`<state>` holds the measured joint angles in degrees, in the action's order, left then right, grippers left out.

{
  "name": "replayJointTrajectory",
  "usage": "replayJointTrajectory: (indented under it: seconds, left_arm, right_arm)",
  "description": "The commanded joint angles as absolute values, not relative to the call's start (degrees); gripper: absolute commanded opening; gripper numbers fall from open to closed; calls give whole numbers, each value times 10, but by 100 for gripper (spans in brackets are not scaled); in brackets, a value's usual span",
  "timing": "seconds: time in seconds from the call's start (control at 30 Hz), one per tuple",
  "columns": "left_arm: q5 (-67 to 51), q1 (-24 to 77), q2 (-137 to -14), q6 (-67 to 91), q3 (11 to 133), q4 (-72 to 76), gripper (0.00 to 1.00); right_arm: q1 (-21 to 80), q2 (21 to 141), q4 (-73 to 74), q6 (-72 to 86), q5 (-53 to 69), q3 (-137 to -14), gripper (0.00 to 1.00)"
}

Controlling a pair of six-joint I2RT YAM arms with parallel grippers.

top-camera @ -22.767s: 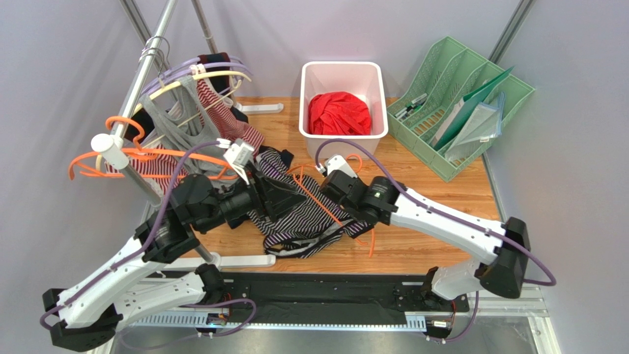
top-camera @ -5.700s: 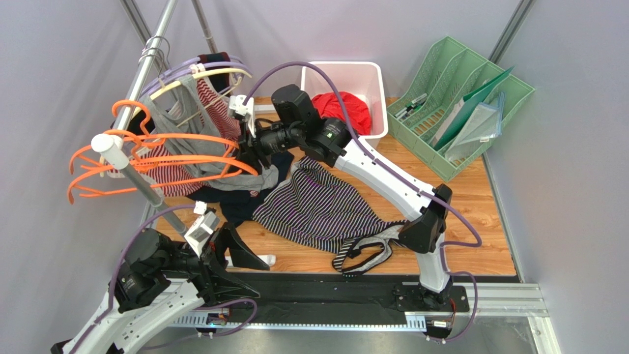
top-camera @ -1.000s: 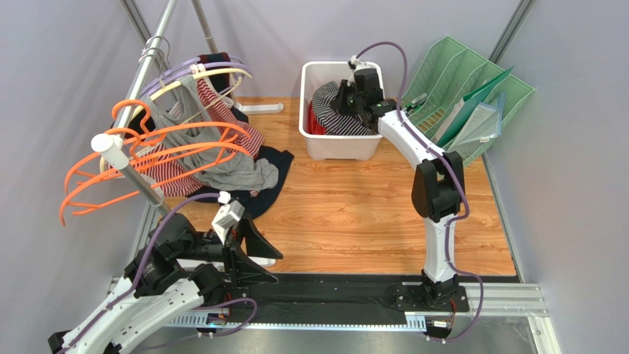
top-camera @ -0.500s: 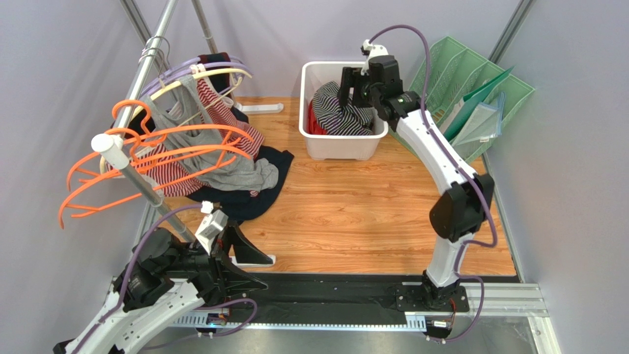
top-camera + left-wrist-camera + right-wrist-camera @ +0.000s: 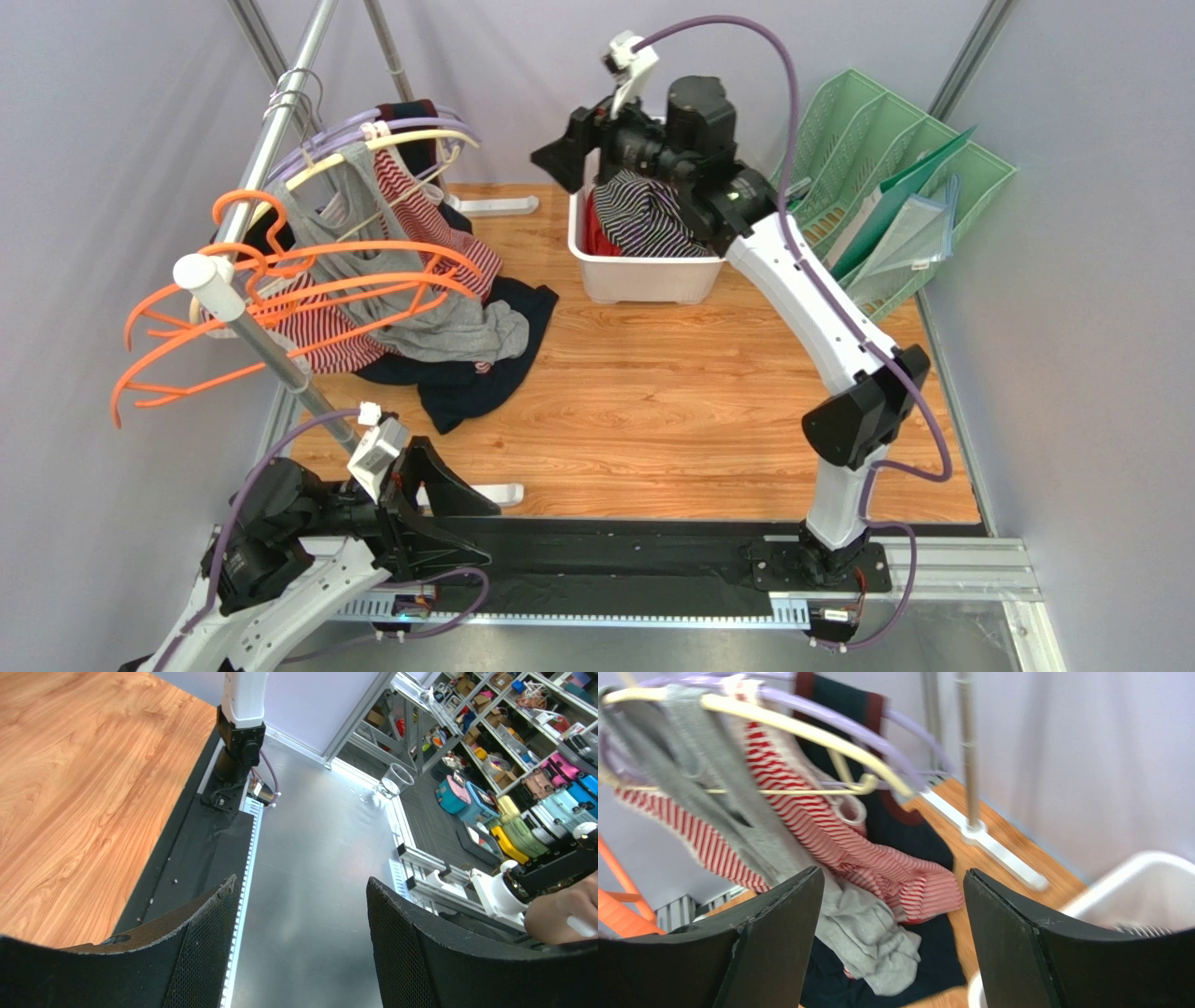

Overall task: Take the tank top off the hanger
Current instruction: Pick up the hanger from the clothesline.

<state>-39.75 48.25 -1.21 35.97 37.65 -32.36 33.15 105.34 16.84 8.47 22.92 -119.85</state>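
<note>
A black-and-white striped tank top lies in the white bin, on top of red cloth. My right gripper hovers above the bin's left side, open and empty, facing the clothes rack. In the right wrist view, the right gripper frames a grey tank top and a red-striped top hanging from a cream hanger. Orange hangers sit lower on the rail. My left gripper is low at the near left, open with nothing in it; the left wrist view shows the left gripper over the metal floor.
The rack pole slants across the left side, with a white foot on the table. Navy cloth lies heaped under the hanging tops. A green file tray stands at the back right.
My right gripper opened and let the striped tank top drop into the bin, then rose and swung left toward the rack. My left arm shifted slightly near the front edge.
</note>
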Motion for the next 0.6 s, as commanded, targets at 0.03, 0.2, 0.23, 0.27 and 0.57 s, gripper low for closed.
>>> replayJointTrajectory:
  seconds: [0.03, 0.2, 0.23, 0.27, 0.57]
  left_arm:
    - [-394, 483, -5, 372, 382, -330, 73]
    - [-401, 483, -12, 366, 390, -329, 73]
    - [-402, 483, -13, 365, 392, -329, 73]
    - [-403, 483, -14, 363, 393, -329, 72]
    - [-413, 483, -19, 364, 381, -319, 72]
  right_arm:
    - [388, 1124, 115, 15, 266, -1287, 76]
    - [413, 1165, 63, 2, 205, -1307, 71]
    - [421, 1169, 55, 2, 194, -1308, 70]
    - [426, 1178, 51, -13, 174, -1312, 69]
    - [511, 1201, -48, -155, 4, -1295, 59]
